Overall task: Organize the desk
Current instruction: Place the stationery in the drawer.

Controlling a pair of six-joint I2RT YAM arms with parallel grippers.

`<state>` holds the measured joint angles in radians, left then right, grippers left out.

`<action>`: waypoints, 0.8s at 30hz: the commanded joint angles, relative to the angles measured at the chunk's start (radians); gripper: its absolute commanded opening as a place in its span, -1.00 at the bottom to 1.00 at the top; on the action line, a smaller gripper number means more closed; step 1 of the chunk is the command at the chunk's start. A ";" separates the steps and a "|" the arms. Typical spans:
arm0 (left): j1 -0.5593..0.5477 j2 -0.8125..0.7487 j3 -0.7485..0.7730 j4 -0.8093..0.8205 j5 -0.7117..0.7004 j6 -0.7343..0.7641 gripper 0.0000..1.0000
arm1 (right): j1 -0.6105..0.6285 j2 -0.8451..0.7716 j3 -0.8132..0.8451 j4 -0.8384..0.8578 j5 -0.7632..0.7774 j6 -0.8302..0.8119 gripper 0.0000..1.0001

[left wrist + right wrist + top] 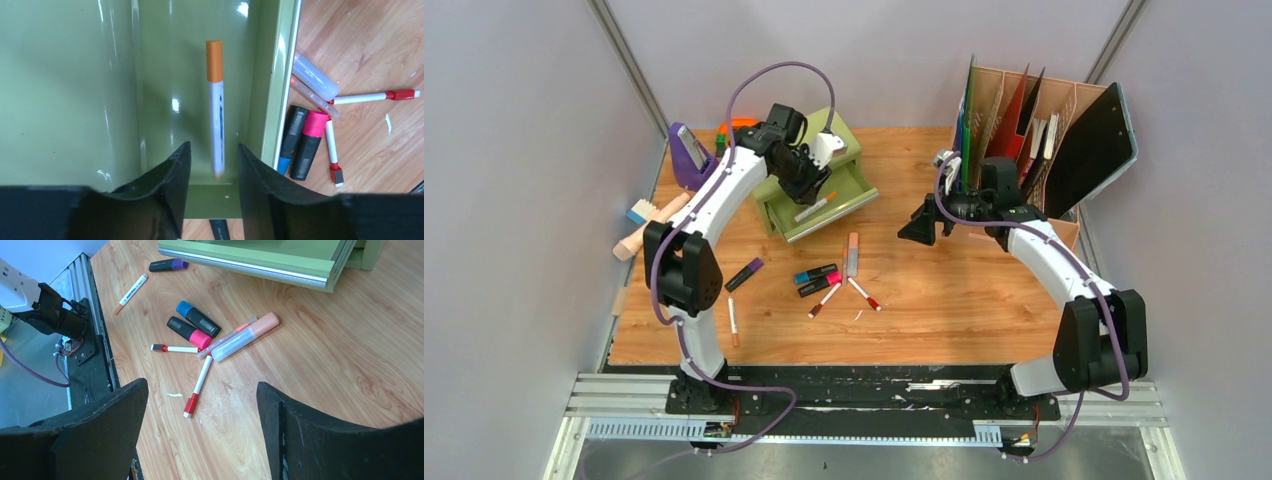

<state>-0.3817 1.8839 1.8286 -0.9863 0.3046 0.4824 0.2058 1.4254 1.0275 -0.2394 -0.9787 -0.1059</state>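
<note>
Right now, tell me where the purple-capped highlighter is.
Top view: the purple-capped highlighter lies on the desk left of centre, beside the left arm, just beyond the orange-tipped white pen.

Two white arms (724, 190) with black joints (689, 270), thin purple cables (764, 72).

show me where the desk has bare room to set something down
Widest bare patch: desk between the marker cluster and the right arm, reaching the front rail. A narrower strip lies between the markers and that rail. Crowded: around the open green drawer and the back-left corner.
</note>
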 commanded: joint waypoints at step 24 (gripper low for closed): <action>-0.245 -0.561 -0.528 0.021 0.061 0.310 0.73 | -0.035 -0.001 0.011 0.080 -0.028 0.078 0.66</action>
<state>-0.5461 1.2907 1.3045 -1.0050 0.3233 0.6971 0.1955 1.4258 1.0065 -0.2039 -0.9974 -0.0662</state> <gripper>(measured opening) 0.870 0.828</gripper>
